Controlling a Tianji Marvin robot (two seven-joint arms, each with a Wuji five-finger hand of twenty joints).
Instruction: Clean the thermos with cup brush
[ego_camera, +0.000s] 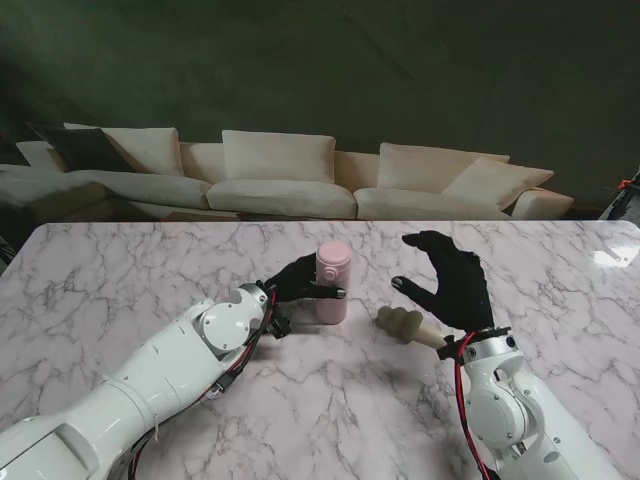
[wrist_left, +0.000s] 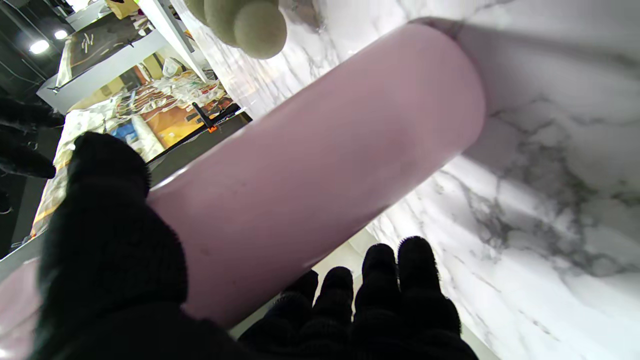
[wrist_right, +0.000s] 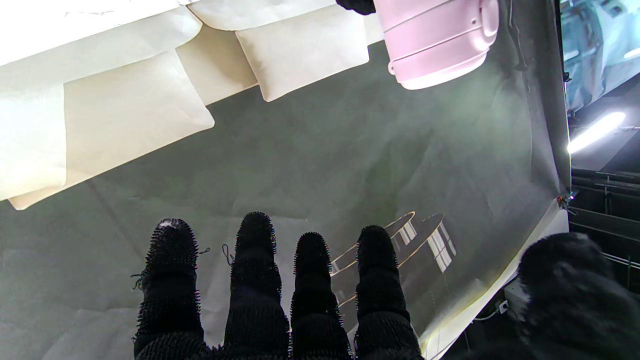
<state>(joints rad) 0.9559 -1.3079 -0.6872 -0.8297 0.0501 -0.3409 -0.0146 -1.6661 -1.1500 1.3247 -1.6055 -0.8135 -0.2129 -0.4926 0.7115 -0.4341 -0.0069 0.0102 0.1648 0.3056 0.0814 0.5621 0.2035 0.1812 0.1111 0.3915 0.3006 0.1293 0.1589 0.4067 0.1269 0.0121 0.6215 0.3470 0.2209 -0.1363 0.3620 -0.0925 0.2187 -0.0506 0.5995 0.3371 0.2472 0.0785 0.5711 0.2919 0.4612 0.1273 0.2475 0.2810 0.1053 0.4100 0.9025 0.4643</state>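
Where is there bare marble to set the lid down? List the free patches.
Free: the marble table left of the left robot hand, and the far right stretch beyond the right robot hand. Crowded: the centre, where the pink thermos stands and the cup brush lies by the right wrist.

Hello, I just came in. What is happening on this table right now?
A two-armed robot is getting ready to clean a pink thermos with a cup brush. Its left hand grips the thermos, which stands upright on the marble table with its lid on. The right hand is open and raised over the brush, which lies on the table, not yet picked up.
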